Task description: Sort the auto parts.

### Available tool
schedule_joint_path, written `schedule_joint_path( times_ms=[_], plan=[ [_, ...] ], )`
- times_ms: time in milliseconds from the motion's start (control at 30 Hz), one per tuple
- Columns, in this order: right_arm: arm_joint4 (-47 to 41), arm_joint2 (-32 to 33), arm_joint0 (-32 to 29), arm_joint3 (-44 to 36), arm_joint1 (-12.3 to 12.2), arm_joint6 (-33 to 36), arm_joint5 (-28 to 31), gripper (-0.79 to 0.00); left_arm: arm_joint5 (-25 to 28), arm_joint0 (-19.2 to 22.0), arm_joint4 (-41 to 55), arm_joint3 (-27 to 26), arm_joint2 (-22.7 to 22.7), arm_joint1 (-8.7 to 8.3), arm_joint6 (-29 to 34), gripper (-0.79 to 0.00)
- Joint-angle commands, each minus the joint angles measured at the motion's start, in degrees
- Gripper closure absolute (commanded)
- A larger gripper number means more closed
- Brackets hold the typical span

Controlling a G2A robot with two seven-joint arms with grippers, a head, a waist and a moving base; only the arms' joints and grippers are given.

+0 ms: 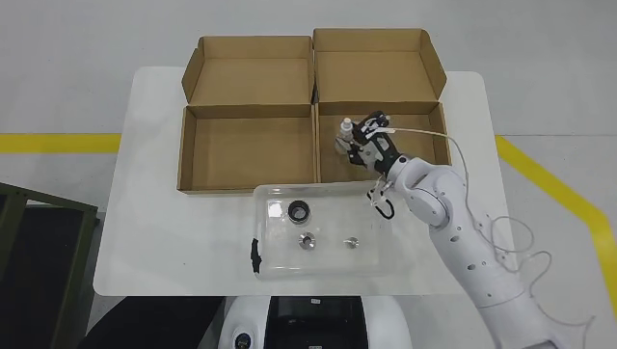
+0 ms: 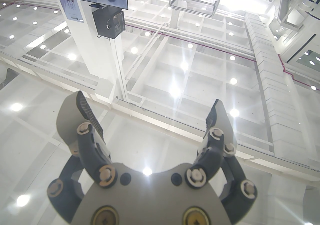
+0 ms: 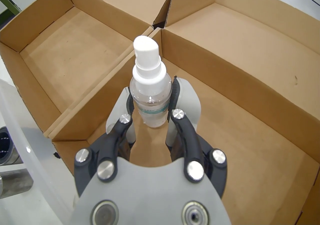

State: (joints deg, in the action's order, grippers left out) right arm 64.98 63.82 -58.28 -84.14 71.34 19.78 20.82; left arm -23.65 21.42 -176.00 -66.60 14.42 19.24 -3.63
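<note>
The white, jointed right arm (image 1: 453,224) stretches forward over the counter from the robot's right side. Its grey-and-black right pincer (image 3: 151,92) is clamped on the body of a clear plastic spray bottle with a white pump top (image 3: 147,65). The left pincer (image 2: 147,108) points up at the ceiling, its ridged fingers (image 2: 86,110) spread wide.

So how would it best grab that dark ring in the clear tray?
Probably from straight above, pinching the dark ring across its outer wall: it stands hole up, and the clear tray's walls block a sideways approach.
</note>
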Motion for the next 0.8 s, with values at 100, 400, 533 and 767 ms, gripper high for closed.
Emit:
schedule_joint_path(
  times_ms=[100, 400, 533, 767],
  plan=[
    [-0.05, 0.19, -0.54, -0.86, -0.05, 0.22, 0.18, -0.785, 0.0, 0.0, 0.0, 0.0, 0.0, 0.0, 0.0, -0.785],
    [2.62, 2.97, -3.49, -10.28, -0.87, 0.1, 0.82, -0.785, 0.0, 0.0, 0.0, 0.0, 0.0, 0.0, 0.0, -0.785],
    [4.26, 4.32, -4.94, -16.32, -1.35, 1.53, 2.13, -0.785, 0.0, 0.0, 0.0, 0.0, 0.0, 0.0, 0.0, -0.785],
    [4.68, 4.89, -8.72, -25.91, -2.22, 5.81, 8.72, -0.785, 0.0, 0.0, 0.0, 0.0, 0.0, 0.0, 0.0, -0.785]
  ],
)
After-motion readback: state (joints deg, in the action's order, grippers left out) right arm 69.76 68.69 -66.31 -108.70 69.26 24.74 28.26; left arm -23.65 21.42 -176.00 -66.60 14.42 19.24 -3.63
